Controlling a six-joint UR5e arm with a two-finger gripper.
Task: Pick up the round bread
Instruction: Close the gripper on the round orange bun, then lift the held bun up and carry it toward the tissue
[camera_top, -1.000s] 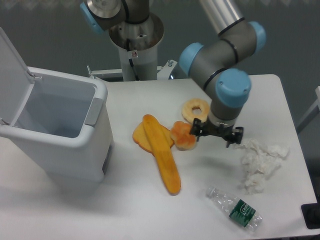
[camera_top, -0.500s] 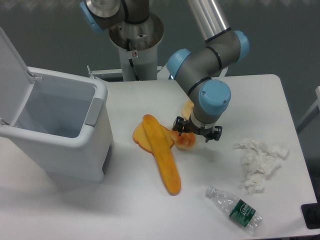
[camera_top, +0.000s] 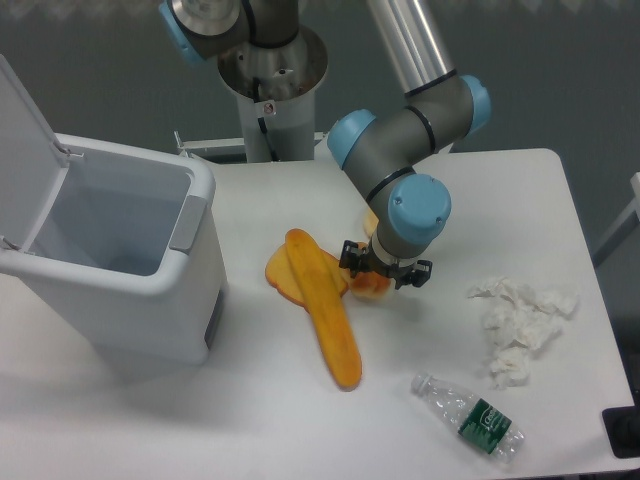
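The round bread lies on the white table next to the top of the long loaf. Only its orange lower edge shows, because my gripper hangs directly over it. The gripper is open, with its black fingers standing at the left and right of the bun. Whether the fingers touch the bun I cannot tell. Most of the bun's top is hidden by the wrist.
A long orange loaf lies diagonally left of the bun over a flat orange slice. A sliver of pale ring bread peeks out behind the arm. An open white bin stands left; crumpled tissue and a plastic bottle lie right.
The gripper has moved left from beside the bun to right above it and lower, now covering most of the bun and the ring bread. The breads have not moved.
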